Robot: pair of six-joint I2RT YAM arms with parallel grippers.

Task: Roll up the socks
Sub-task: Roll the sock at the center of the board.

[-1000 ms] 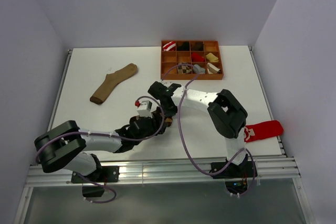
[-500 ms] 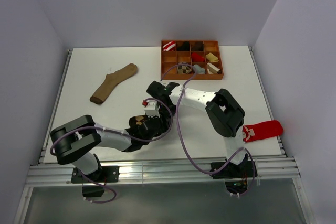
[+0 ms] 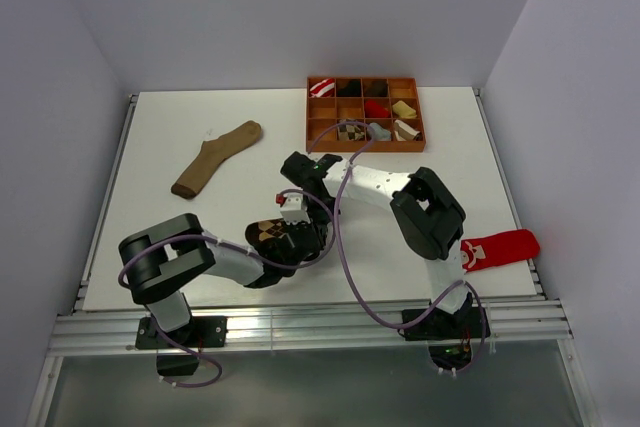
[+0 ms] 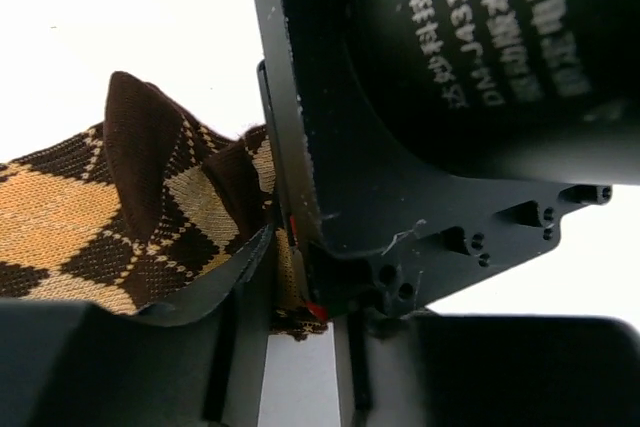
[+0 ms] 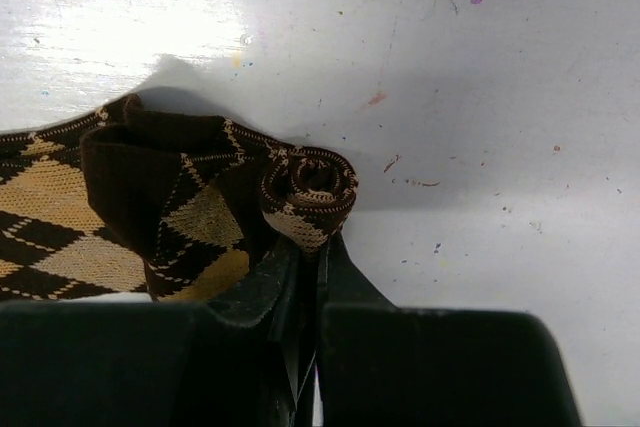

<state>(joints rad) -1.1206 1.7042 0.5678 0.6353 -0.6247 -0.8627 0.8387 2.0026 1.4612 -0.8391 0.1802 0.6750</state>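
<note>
The right gripper point(image 5: 312, 252) is pinched tight on the rolled tip of the darker argyle sock point(image 5: 170, 212), and the rest of the sock spreads out to the left of its fingers. The left gripper point(image 4: 303, 342) crowds right against it. A sock edge shows in the narrow gap between its jaws, but I can't tell whether it grips.

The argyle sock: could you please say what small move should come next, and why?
Probably the left gripper should close on the roll so the right can let go for a fresh grip: the right one is shut on the argyle sock's small coiled end, while the rest lies unrolled.
</note>
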